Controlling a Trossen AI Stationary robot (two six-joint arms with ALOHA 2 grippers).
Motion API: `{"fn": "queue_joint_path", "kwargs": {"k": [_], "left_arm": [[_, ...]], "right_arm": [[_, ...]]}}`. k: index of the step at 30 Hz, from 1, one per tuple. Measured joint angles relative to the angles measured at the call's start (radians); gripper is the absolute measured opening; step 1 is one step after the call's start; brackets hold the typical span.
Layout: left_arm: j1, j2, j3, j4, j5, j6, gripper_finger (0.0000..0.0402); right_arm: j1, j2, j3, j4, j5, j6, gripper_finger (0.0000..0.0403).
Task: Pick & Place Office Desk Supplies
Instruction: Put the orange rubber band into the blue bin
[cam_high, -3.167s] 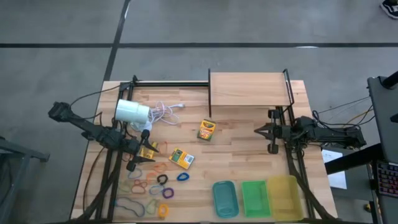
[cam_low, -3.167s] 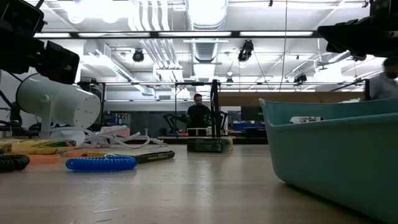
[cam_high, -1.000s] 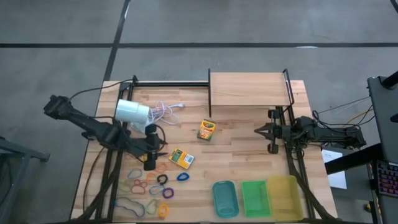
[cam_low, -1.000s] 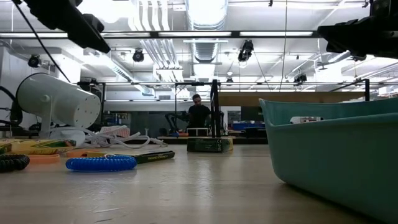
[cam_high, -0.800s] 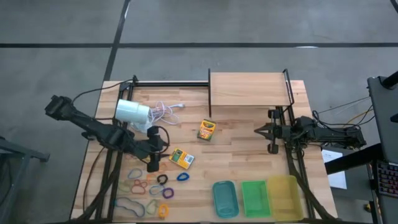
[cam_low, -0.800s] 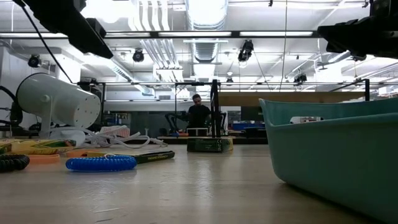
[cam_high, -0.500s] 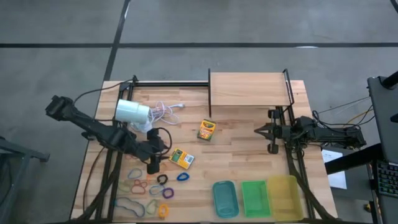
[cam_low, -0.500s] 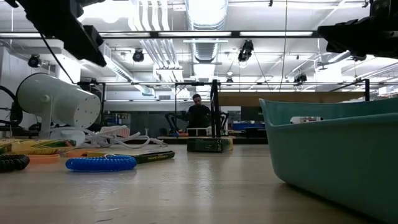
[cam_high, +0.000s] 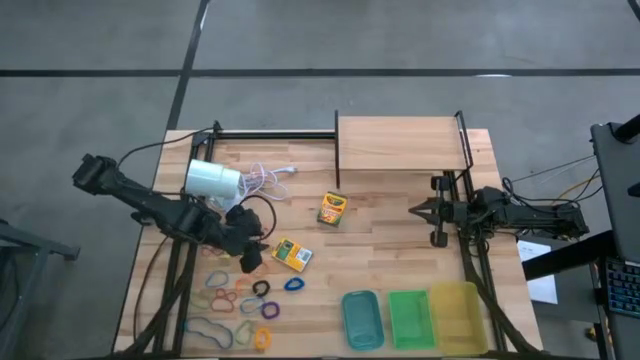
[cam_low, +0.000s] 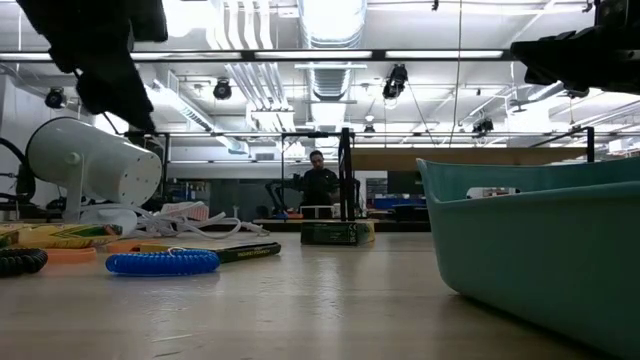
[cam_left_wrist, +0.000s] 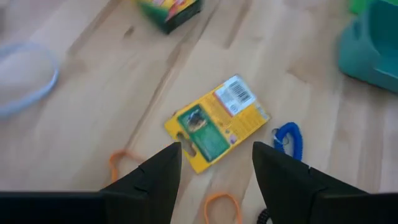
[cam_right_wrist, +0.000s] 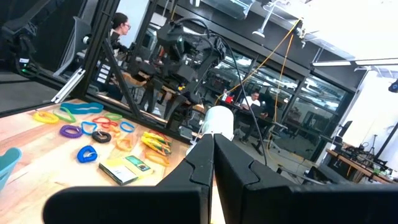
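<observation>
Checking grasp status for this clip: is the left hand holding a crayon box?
No. In the left wrist view the left hand is open, and the crayon box lies flat on the table beyond its fingers.

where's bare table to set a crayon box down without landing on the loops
Bare wood spans the table's middle, between the upper crayon box, the right gripper and the teal tray. It is crowded at the left: the left gripper hangs beside the lower crayon box, with the loops just below it.

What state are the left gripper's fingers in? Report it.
Open. In the left wrist view, the left gripper shows a wide gap between its fingers, with the flat crayon box visible through it on the table.
</observation>
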Motion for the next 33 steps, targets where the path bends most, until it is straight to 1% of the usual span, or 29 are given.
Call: {"fn": "queue_joint_path", "kwargs": {"k": [3,6,9,18,21,24,27,33], "left_arm": [[0.0,0.0,0.0,-0.009,0.004,-0.158,0.0202],[0.0,0.0,0.0,-0.011,0.041,-0.244,0.0202],[0.0,0.001,0.0,-0.011,0.067,-0.285,0.0201],[0.009,0.006,-0.001,-0.042,0.068,-0.331,0.0191],[0.024,0.043,0.0,-0.035,0.082,-0.331,0.0189],[0.049,0.113,0.028,-0.039,0.142,-0.333,0.0188],[0.078,0.19,0.07,-0.089,0.18,-0.333,0.0188],[0.155,0.328,0.157,-0.165,0.183,-0.285,0.0188]], "right_arm": [[0.0,0.0,0.0,0.0,0.0,0.0,0.0008],[0.0,0.0,0.0,0.0,0.0,0.0,0.0008],[0.0,0.0,0.0,0.0,0.0,0.0,0.0008],[0.0,0.0,0.0,0.0,0.0,0.0,0.0008],[0.0,0.0,0.0,0.0,0.0,0.0,0.0008],[0.0,0.0,0.0,0.0,0.0,0.0,0.0008],[0.0,0.0,0.0,-0.001,0.0,0.0,0.0008],[0.0,0.0,0.0,-0.011,0.0,0.0,0.0008]]}}
